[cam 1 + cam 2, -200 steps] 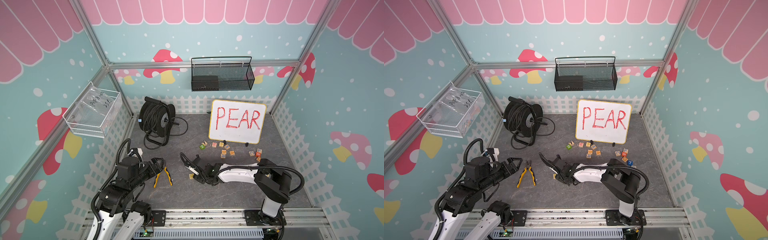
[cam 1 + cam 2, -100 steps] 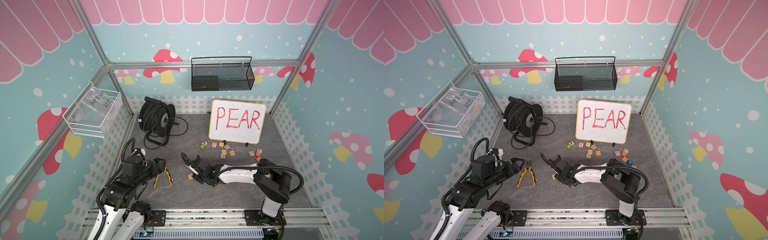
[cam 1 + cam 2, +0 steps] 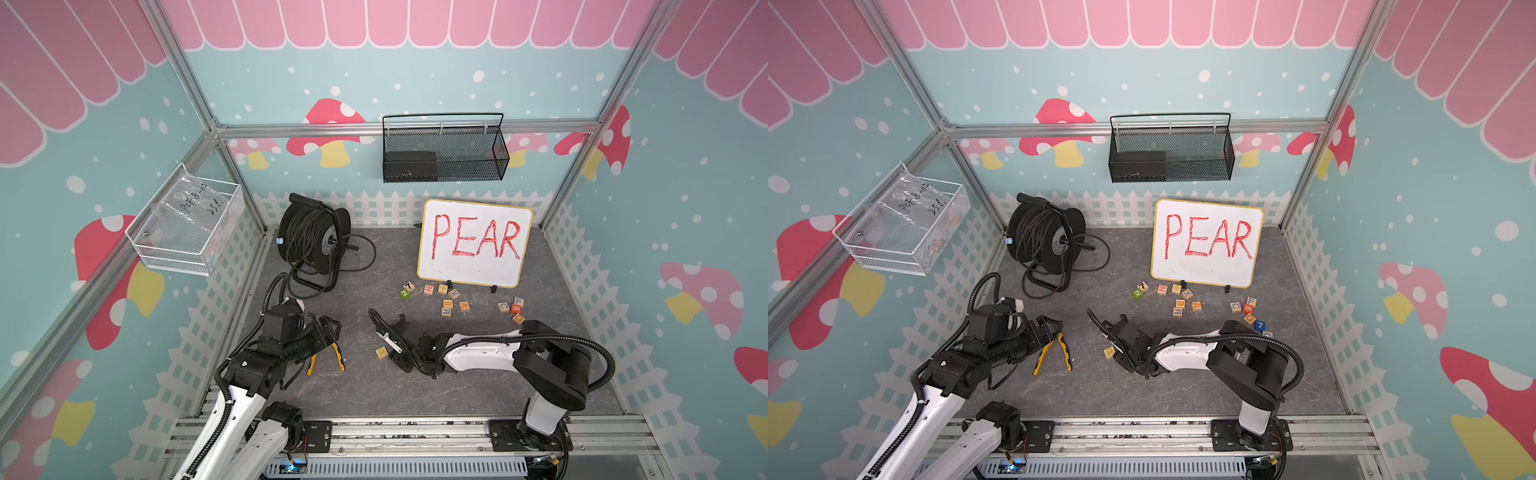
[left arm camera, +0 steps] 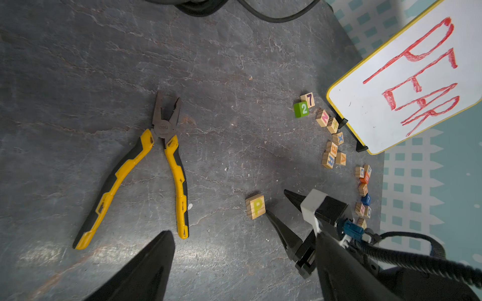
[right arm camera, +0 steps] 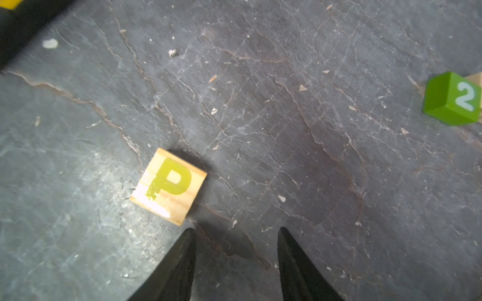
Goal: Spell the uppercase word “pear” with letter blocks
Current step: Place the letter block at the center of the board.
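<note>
The yellow P block (image 3: 381, 352) (image 3: 1109, 352) (image 5: 169, 186) lies alone on the grey floor, P facing up. My right gripper (image 3: 392, 333) (image 5: 237, 230) (image 4: 276, 202) is low beside it and open. Nothing is between its fingers, and one fingertip (image 5: 191, 232) ends just short of the block's corner. The E (image 3: 447, 302), R (image 3: 446, 311) and A (image 3: 464, 306) blocks sit close together in front of the whiteboard; the left wrist view shows E (image 4: 331, 148), R (image 4: 328, 160) and A (image 4: 341, 158) too. My left gripper (image 3: 330, 328) (image 4: 242, 234) is open and empty above the pliers.
Yellow-handled pliers (image 3: 338, 358) (image 4: 167, 130) lie spread left of the P block. The whiteboard (image 3: 473, 243) reading PEAR stands at the back, with a green 2 cube (image 3: 404, 294) and other cubes in front. More cubes (image 3: 513, 308) cluster at the right. A cable reel (image 3: 309, 245) stands back left.
My left arm has shifted its pose a little, its gripper still open over the pliers. The right gripper and the P block have not visibly moved.
</note>
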